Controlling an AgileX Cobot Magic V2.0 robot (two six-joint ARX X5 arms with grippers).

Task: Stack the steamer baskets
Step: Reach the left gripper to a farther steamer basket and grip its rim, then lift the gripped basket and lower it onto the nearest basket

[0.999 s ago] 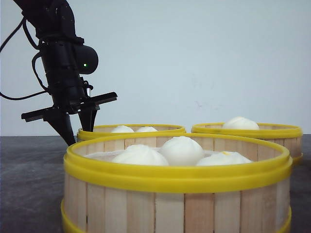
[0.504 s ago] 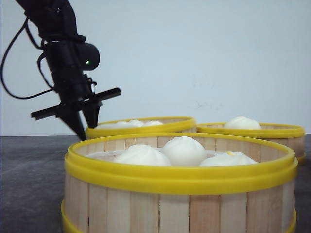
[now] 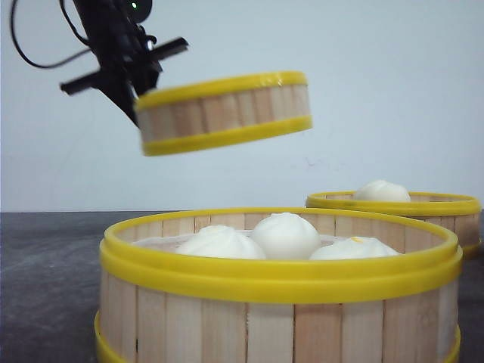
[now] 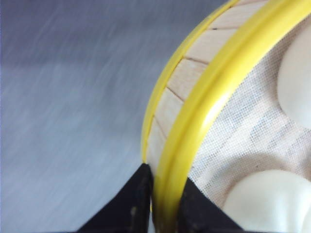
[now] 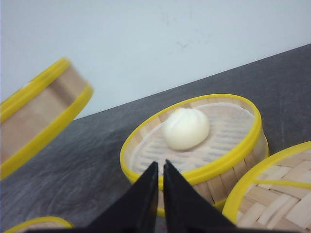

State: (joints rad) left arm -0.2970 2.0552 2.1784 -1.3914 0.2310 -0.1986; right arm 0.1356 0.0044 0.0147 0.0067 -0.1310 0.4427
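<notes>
My left gripper (image 3: 137, 97) is shut on the rim of a steamer basket (image 3: 227, 113) and holds it in the air, slightly tilted, above the table at upper left. In the left wrist view, one finger of the left gripper (image 4: 165, 177) is outside the slat wall (image 4: 189, 73) and the other is inside, beside white buns (image 4: 265, 204). A second basket (image 3: 280, 302) with three buns stands closest in the front view. A third basket (image 3: 393, 206) (image 5: 194, 145) holding one bun (image 5: 186, 127) stands at back right. My right gripper (image 5: 161, 166) hovers shut and empty just before it.
The dark table top (image 3: 53, 265) stretches to a pale wall (image 3: 378, 91). A yellow-rimmed round piece with woven bamboo strips (image 5: 277, 194) lies beside the one-bun basket. Another yellow rim (image 5: 34, 224) shows at the right wrist view's lower edge. The lifted basket (image 5: 39, 116) shows there too.
The left gripper has risen with the basket it grips: from resting on the table behind the front basket to well above it, tilted. The other baskets stay put.
</notes>
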